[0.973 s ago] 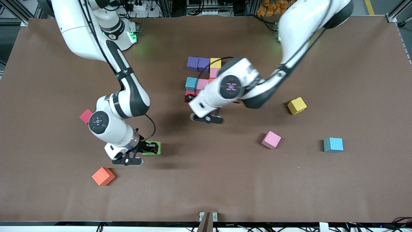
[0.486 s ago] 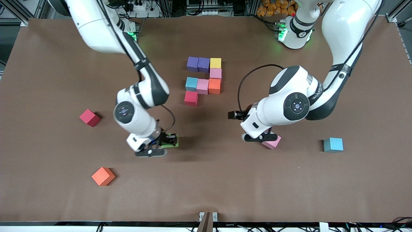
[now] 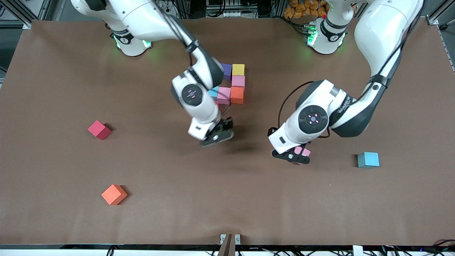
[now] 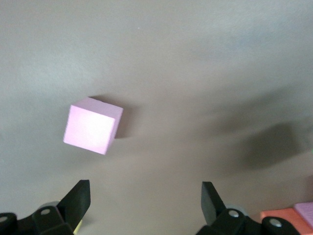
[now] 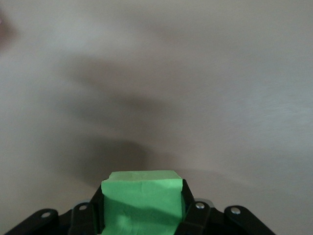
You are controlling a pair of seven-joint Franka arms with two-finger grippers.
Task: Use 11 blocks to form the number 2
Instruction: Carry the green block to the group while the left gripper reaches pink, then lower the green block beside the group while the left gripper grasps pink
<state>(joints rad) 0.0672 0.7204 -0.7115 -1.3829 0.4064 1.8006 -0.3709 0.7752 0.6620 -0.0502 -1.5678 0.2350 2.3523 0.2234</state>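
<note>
The partly built number 2 lies mid-table: a purple block (image 3: pixel 226 70), a yellow block (image 3: pixel 238 69), a pink block (image 3: pixel 238 81), a light blue block (image 3: pixel 213 92), a second pink block (image 3: pixel 224 95) and an orange block (image 3: pixel 237 95). The right arm hides its other cubes. My right gripper (image 3: pixel 217 134) hovers just in front of that group, shut on the green block (image 5: pixel 142 196). Over a loose pink block (image 3: pixel 303 151) (image 4: pixel 93 129) hangs my left gripper (image 3: pixel 296 155) (image 4: pixel 145 198), open with nothing between its fingers (image 4: pixel 80 196).
A loose red block (image 3: pixel 99 129) and a loose orange block (image 3: pixel 113 194) lie toward the right arm's end. Toward the left arm's end sits a loose light blue block (image 3: pixel 368 159). The brown table mat (image 3: pixel 227 206) is bare near the front camera.
My right arm has carried the green block from the right arm's side toward the figure. The left arm has swung away from the figure to above the loose pink block.
</note>
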